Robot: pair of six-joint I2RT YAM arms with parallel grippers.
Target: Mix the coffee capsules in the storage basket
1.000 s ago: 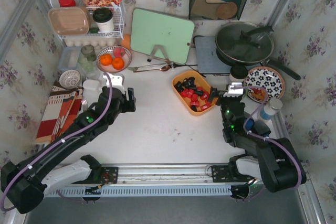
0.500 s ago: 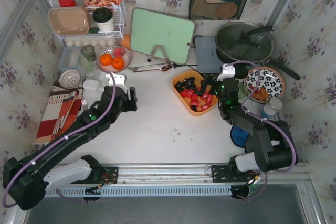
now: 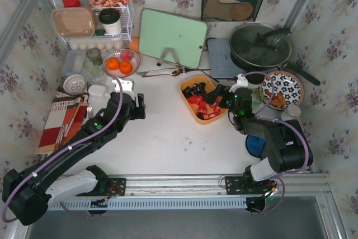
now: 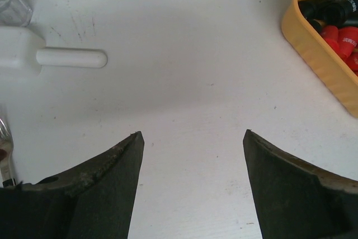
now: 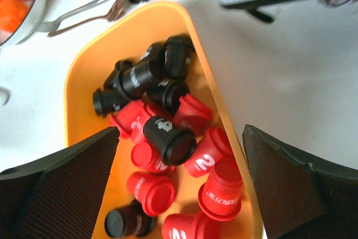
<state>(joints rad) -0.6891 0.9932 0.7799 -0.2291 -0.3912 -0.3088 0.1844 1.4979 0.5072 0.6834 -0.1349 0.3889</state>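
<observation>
The storage basket point(image 5: 81, 90) is orange-yellow, the coffee capsules point(image 5: 193, 113) in it are shiny red or black (some have white numbers), the table point(image 4: 184, 71) is white, the cutting board point(image 3: 172, 37) is pale green, and the plate point(image 3: 285, 85) has black and white flowers.

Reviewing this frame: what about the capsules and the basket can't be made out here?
1. Total coffee capsules: the right wrist view's bottom edge cuts off the storage basket; in the top view the right end effector covers its right end.
2. Left wrist view: the right edge cuts the basket; the open left end effector frames only bare table.
3. Whether the open right end effector touches any capsule: depth unreadable in every view.
</observation>
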